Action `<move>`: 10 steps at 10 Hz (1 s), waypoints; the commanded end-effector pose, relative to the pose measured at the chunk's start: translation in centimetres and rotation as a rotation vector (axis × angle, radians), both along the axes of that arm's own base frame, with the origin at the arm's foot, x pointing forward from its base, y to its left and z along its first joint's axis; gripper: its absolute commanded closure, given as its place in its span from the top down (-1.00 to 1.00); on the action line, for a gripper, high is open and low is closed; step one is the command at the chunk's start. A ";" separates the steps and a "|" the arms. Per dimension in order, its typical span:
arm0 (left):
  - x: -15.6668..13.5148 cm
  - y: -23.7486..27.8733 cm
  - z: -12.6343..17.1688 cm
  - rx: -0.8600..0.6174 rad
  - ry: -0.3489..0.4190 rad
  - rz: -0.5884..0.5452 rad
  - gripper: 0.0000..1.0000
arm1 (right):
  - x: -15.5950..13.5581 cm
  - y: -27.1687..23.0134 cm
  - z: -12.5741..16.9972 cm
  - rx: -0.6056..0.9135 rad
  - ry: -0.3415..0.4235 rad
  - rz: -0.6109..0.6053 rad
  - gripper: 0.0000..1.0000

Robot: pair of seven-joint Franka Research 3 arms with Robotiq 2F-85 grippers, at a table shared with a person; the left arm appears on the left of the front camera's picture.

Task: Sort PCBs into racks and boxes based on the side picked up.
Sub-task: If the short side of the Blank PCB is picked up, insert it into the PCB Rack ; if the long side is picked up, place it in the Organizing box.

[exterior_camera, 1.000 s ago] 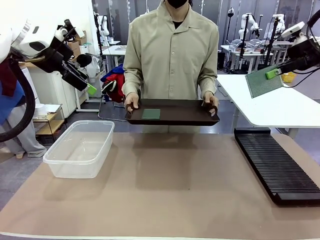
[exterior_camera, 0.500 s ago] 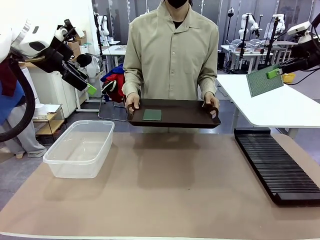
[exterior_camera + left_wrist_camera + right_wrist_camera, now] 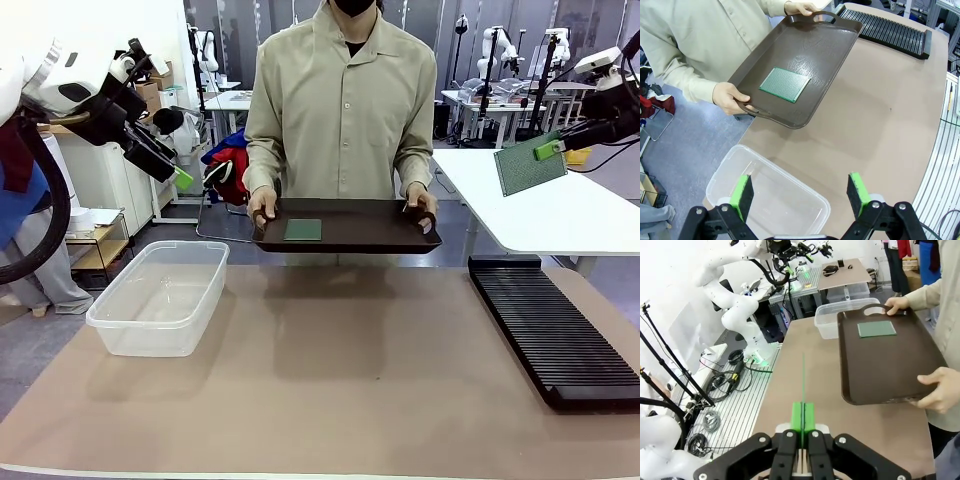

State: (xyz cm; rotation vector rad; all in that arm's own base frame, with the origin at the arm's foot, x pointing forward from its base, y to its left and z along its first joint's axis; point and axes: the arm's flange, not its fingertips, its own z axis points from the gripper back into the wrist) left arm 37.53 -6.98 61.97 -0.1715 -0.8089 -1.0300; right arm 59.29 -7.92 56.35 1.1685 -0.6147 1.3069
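Note:
A person holds a dark brown tray [image 3: 380, 228] by both handles over the far table edge. One green PCB [image 3: 303, 229] lies flat on its left part, also seen in the left wrist view [image 3: 785, 84] and the right wrist view [image 3: 876, 329]. My right gripper [image 3: 546, 148] is high at the right, shut on the edge of a second PCB [image 3: 526, 167], seen edge-on as a thin line [image 3: 803, 380] in the right wrist view. My left gripper [image 3: 180, 178] hangs open high at the left, above the clear box [image 3: 160, 297], its green pads [image 3: 744, 193] wide apart. The black rack [image 3: 550, 325] lies at the right.
A white table [image 3: 540, 210] stands behind the rack at the right. The brown tabletop [image 3: 330, 390] between box and rack is bare. The person's hands [image 3: 263, 208] grip the tray handles.
My right gripper with its PCB has barely moved. The person's tray has wavered a little. The left arm has not moved.

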 end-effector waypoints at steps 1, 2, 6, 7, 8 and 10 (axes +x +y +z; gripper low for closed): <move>0.0 0.1 -0.1 0.009 0.004 -0.017 1.00 | 1.7 -2.3 0.1 -0.006 -0.104 -0.011 -0.96; 0.0 0.1 -0.1 0.009 0.004 -0.017 1.00 | 2.4 -3.2 -0.3 -0.022 -0.141 -0.023 -0.96; 0.0 0.1 -0.1 0.009 0.004 -0.017 1.00 | 5.7 -7.4 -1.9 -0.065 -0.284 0.049 -0.96; 0.0 0.1 -0.1 0.009 0.004 -0.017 1.00 | 6.5 -8.5 -2.6 -0.069 -0.317 0.041 -0.96; 0.0 0.1 -0.1 0.009 0.004 -0.017 1.00 | 6.8 -9.5 -3.4 -0.080 -0.308 0.046 -0.96; 0.0 0.1 -0.1 0.009 0.004 -0.017 1.00 | 6.4 -10.8 -5.0 -0.118 -0.322 0.012 -0.96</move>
